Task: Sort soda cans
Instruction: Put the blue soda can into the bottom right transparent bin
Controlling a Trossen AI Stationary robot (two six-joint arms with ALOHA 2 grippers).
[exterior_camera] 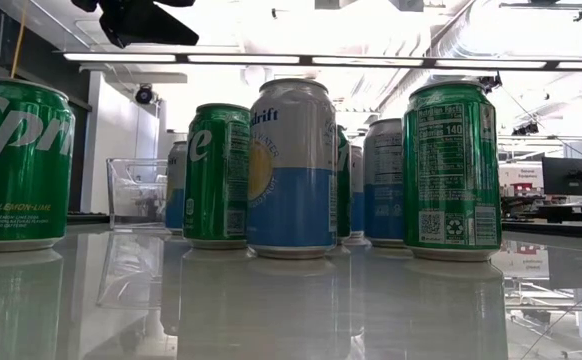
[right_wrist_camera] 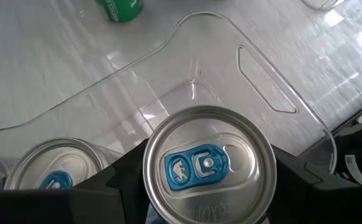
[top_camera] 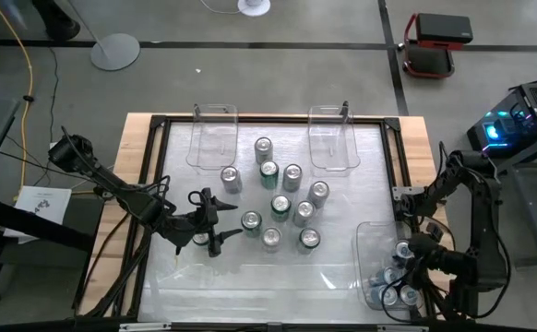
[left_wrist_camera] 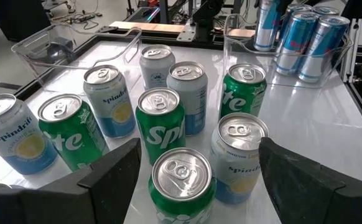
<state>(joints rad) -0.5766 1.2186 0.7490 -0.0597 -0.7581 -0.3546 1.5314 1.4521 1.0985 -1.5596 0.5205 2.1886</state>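
1. Now spread apart and empty: left gripper (top_camera: pixel 215 224), fingers (left_wrist_camera: pixel 116 180) flanking, without touching, a green can (left_wrist_camera: pixel 181 183) just ahead.
2. Clamped on a silver can with a blue tab (right_wrist_camera: pixel 209 163): right gripper (top_camera: pixel 407 266), over the clear bin (top_camera: pixel 368 242) at the table's near right corner.
3. Clustered mid-table: loose soda cans (top_camera: pixel 282 205), green and pale blue.
4. Standing empty at the far edge: two clear bins (top_camera: pixel 213 138).

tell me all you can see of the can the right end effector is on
The can stands upright between the fingers of the right end effector, which close against its sides. Its top is shiny silver metal with a blue pull tab, still sealed. It sits inside the clear plastic bin at the table's near right corner, beside other cans with blue tabs. Its side print shows in part: blue and silver with some red.
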